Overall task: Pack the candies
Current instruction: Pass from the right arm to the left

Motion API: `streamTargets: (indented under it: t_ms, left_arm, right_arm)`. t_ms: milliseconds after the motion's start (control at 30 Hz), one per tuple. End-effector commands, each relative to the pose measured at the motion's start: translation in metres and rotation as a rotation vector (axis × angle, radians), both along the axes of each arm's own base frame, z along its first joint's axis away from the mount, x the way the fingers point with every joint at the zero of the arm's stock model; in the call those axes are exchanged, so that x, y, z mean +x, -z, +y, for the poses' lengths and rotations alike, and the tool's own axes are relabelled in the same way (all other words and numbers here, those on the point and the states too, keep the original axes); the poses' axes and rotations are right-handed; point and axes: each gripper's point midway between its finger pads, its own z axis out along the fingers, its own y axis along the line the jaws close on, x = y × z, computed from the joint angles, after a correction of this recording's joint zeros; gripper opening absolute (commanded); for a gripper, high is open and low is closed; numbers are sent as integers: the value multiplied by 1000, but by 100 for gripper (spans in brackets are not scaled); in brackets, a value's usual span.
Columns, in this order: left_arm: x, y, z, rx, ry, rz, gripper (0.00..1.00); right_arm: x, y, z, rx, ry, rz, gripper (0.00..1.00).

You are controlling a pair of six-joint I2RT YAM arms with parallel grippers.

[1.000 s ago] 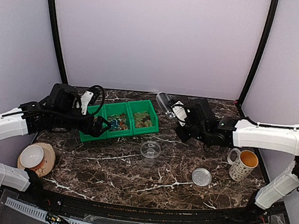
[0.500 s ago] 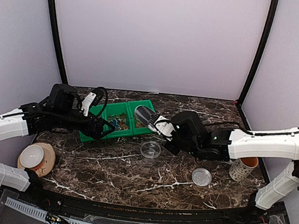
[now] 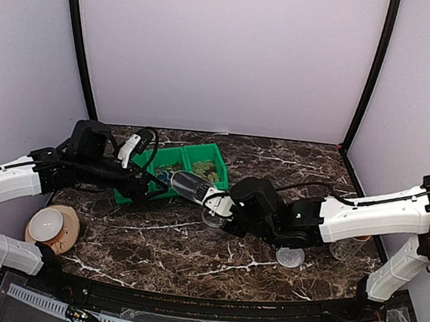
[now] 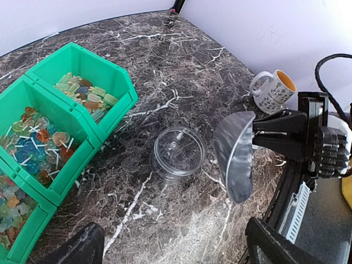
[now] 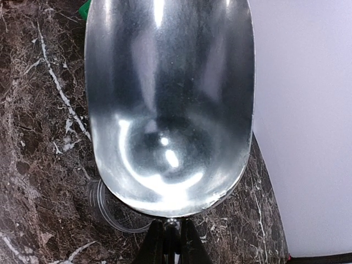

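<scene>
Right gripper [image 5: 168, 246] clamped on the handle of an empty metal scoop [image 5: 165, 99]; clear tub [image 4: 177, 154] just beneath its near end. Left gripper [image 4: 176, 245] spread wide, empty. Candies [image 4: 38, 140] ahead of the scoop tip, in the green bin [image 4: 88, 60]. They look light, loose and slick-wrapped: scoop, don't pinch. A second ago the scoop hung just off the bin's right end; it has since swung left.

The right arm swung left across the table, carrying the scoop [image 3: 186, 183] from beyond the bin's [image 3: 201, 150] right end down to its front edge. The right gripper [image 3: 216, 200], clamped on the scoop's handle, came to sit over the tub [image 3: 211, 221], partly covering it. The forearm came to hide most of the mug [image 3: 341, 251] and overlap the lid [image 3: 289, 257].
</scene>
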Motion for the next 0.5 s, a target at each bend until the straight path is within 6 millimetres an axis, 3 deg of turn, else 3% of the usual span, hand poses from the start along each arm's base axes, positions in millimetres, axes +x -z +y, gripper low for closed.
streamTargets:
  t_ms: [0, 300, 333, 467]
  left_arm:
    - [-7, 1, -9, -47, 65, 26, 91]
    - [-17, 3, -20, -92, 147, 85, 79]
    - [-18, 3, -21, -95, 152, 90, 77]
    - [-19, 5, -23, -99, 166, 105, 67]
  right_arm:
    - [-6, -13, 13, 16, -14, -77, 0]
    - [-13, -21, 23, -21, -25, -149, 0]
    - [-13, -13, 26, -46, -28, -149, 0]
    - [-15, -11, 30, -66, -27, -167, 0]
